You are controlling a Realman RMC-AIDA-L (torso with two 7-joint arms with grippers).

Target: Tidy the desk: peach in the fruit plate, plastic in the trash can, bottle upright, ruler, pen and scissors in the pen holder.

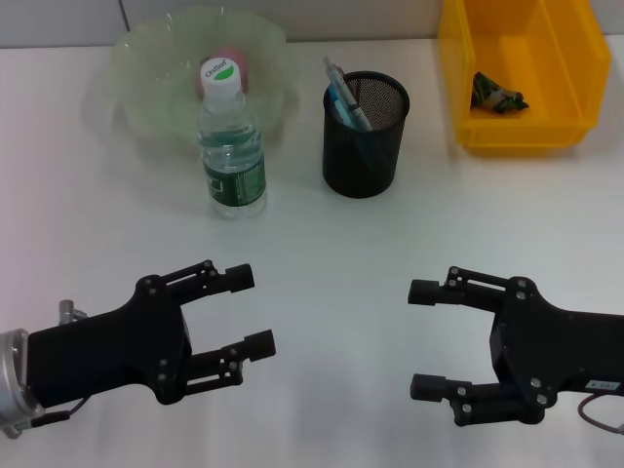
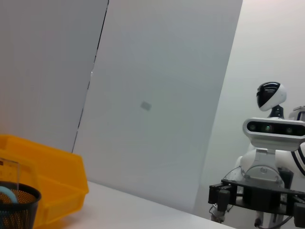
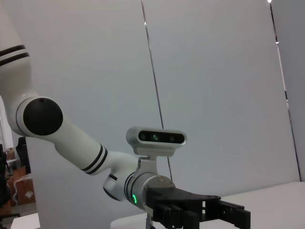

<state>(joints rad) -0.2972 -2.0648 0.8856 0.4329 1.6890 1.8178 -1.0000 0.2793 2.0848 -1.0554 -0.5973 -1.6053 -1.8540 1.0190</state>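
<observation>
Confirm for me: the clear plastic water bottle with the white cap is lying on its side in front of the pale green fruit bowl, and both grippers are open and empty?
Not quite. The head view shows the clear plastic water bottle standing upright in front of the pale green fruit bowl, not lying on its side. The rest holds: the left gripper and right gripper are both open and empty, near the table's front edge.

You see an evenly bright scene, lit from above with soft white light. The table (image 1: 312,244) looks almost overexposed, and shadows under the bottle (image 1: 232,146) and the pen holder (image 1: 365,135) are faint and short. The plate (image 1: 156,97) is pale and washed out. Both wrist views show dimmer, grey walls.
</observation>
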